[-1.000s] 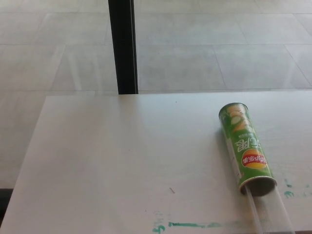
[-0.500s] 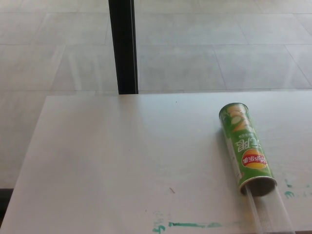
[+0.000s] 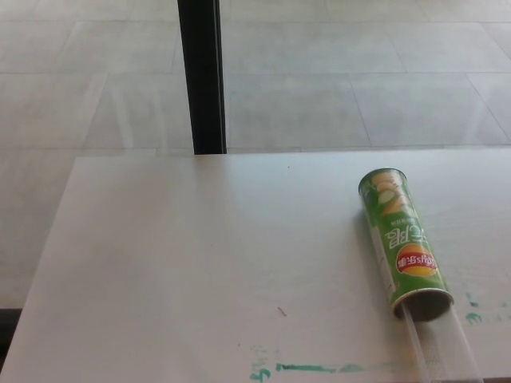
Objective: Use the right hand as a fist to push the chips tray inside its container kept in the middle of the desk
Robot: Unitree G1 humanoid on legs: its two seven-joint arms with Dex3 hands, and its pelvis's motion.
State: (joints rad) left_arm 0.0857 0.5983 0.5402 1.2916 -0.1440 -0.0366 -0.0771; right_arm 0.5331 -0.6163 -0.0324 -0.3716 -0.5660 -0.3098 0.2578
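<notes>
A green chips can (image 3: 402,238) lies on its side on the white desk (image 3: 200,263), right of the middle, its closed end pointing away from me. Its open mouth faces the near edge. A clear plastic tray (image 3: 443,347) sticks out of that mouth and runs down to the bottom edge of the picture. Neither of my hands shows in the head view.
Green marker smears (image 3: 319,368) mark the desk near its front edge, with more of them (image 3: 475,313) right of the can. A black post (image 3: 201,76) stands behind the desk's far edge on a tiled floor.
</notes>
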